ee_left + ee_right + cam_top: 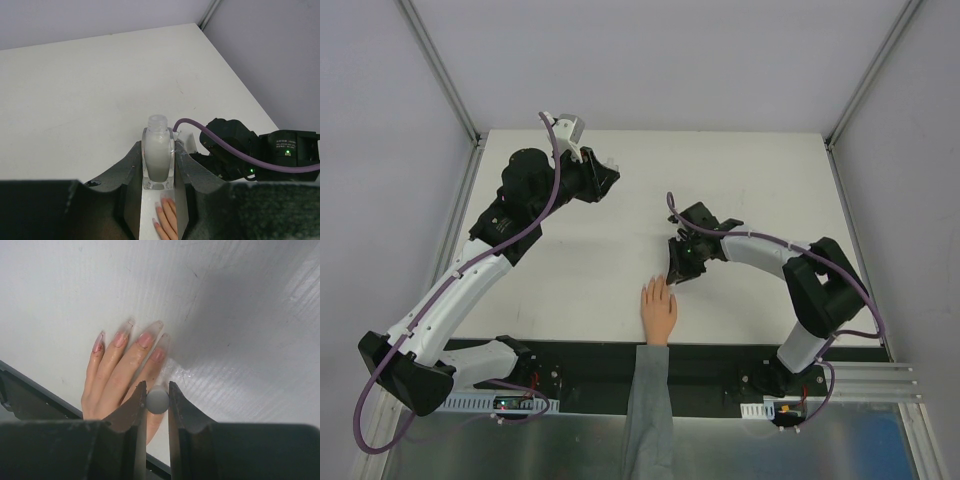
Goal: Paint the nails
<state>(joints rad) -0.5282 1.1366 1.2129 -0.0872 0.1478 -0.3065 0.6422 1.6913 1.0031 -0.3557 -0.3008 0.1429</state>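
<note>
The table [740, 170] is a white sheet, matt with a faint sheen. Up close it is finely ribbed and lightly scuffed, perhaps corrugated plastic. The bottle [158, 155] is clear, glossy glass. The left gripper [158, 150] and the right gripper [157, 390] are matt black plastic, slightly grainy. The grey cap [158, 401] looks smooth and dull. The hand [117, 370] is smooth and faintly shiny; the nails [145, 339] are glossy and translucent. The sleeve [648, 410] is matt grey cloth.
</note>
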